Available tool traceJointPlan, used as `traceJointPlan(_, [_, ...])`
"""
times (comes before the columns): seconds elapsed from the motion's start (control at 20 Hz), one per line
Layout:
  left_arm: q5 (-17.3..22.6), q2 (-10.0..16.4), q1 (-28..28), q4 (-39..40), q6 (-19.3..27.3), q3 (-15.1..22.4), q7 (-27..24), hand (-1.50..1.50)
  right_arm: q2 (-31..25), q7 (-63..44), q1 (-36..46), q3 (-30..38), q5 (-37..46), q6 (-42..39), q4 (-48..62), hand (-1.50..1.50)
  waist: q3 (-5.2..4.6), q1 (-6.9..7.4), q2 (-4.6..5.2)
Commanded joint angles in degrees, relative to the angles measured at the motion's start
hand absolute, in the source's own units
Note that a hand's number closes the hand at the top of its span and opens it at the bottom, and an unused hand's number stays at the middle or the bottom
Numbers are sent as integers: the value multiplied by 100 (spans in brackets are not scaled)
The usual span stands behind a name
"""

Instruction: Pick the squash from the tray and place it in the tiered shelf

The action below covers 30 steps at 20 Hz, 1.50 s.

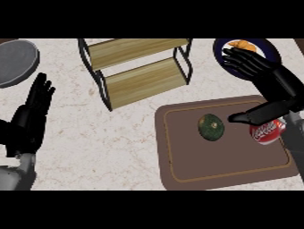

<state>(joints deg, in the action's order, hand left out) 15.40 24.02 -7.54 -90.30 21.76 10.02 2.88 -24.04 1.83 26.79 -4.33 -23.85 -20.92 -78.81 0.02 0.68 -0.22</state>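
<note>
A dark green squash (211, 127) lies on the brown tray (181, 165), near the tray's middle. My right hand (273, 85) hovers above the tray's far right part, fingers straight and spread toward the back, thumb pointing left toward the squash with a small gap between them. It holds nothing. The tiered shelf (138, 71) with two wooden boards and a black frame stands behind the tray, to its left. My left hand (26, 118) rests open at the left side, fingers up.
A red soda can (268, 131) lies on the tray's right part, partly under my right forearm. A dark plate (270, 49) with orange food sits at the back right. A grey pan (8, 60) is at the back left.
</note>
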Motion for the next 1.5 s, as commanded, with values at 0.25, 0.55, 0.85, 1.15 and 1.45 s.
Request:
traceJointPlan(0.25, [-218, -167, -186, -37, 320, 54, 294, 0, -1443, -1228, 582, -797, 696, -1229, -1355, -150, -13, -158, -34])
traceJointPlan(0.55, [-175, -131, 8, -180, 162, 49, 214, 0, -1683, -2086, 1056, -1708, 2483, -898, -2230, -150, -18, -55, -24])
traceJointPlan(0.85, [-115, -62, 390, -409, -93, -134, 81, 0, -1302, -3170, 975, -2159, 3226, -923, -2408, -150, -6, -18, 11])
traceJointPlan(1.15, [-504, -323, 317, -501, 139, 135, 299, 0, -760, -3453, 875, -2933, 4538, -745, -2186, -150, -1, -1, 28])
traceJointPlan(1.45, [-473, -409, 291, -483, 72, -78, 226, 0, -594, -4030, 883, -3325, 5390, -1020, -1972, -150, -3, -14, 24])
